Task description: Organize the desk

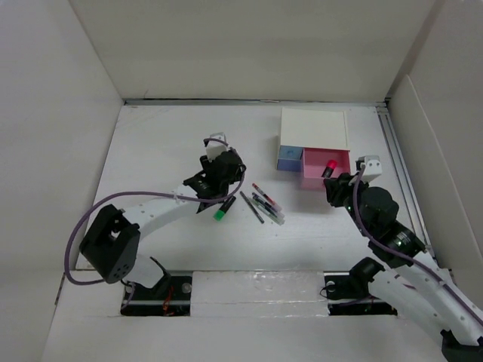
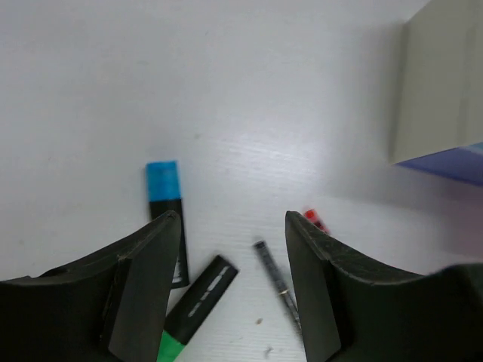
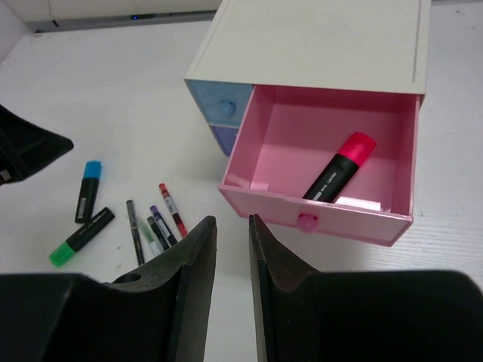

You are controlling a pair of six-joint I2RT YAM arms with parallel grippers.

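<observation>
1. A plain white far wall (image 1: 249, 45) faces me, matte and smooth.
2. A white left wall (image 1: 45, 151) and right wall (image 1: 453, 113) close me in.
3. A thin metal strip (image 1: 249, 100) runs along the far wall's foot, and a metal rail (image 1: 398, 158) follows the right side.
4. The light around me is soft and even, with faint shadows.

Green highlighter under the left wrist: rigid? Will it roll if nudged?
Likely rigid and light: the green highlighter is a short, straight, plastic-looking barrel. It lies flat on the smooth desk, so a sideways nudge may roll or skid it. Pinching across the barrel seems safer.
</observation>
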